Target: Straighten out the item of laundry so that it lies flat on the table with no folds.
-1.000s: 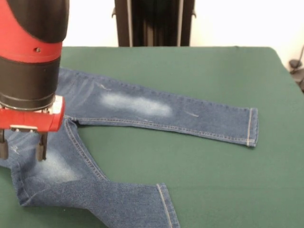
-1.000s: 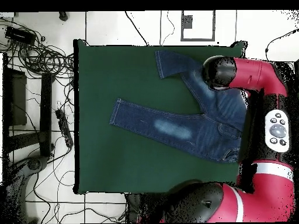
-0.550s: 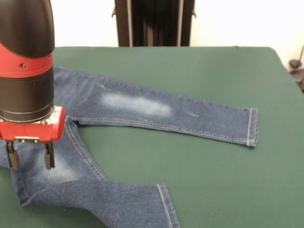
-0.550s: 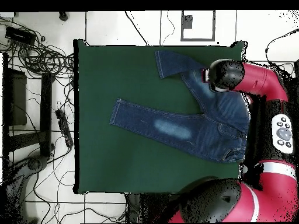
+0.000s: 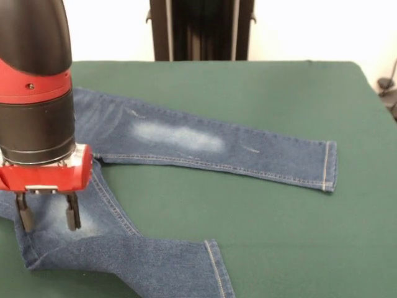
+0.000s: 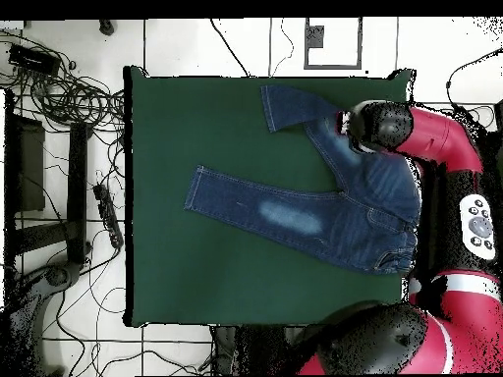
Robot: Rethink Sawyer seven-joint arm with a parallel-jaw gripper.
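Blue jeans (image 5: 186, 143) lie spread on a green table (image 5: 279, 93); the gripper (image 5: 48, 214) hovers with fingers apart above them.

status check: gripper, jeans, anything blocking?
Gripper open, fingers down over the jeans' near leg. Jeans spread in a V on the table. Nothing in the way.

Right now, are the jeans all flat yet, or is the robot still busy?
Nearly. One leg of the jeans already lies long and flat on the table. The other leg points off at an angle and is still bent and folded over at the knee. The gripper hangs open over the faded thigh patch, holding nothing. Left: smoothing that leg and the waist part by the arm.
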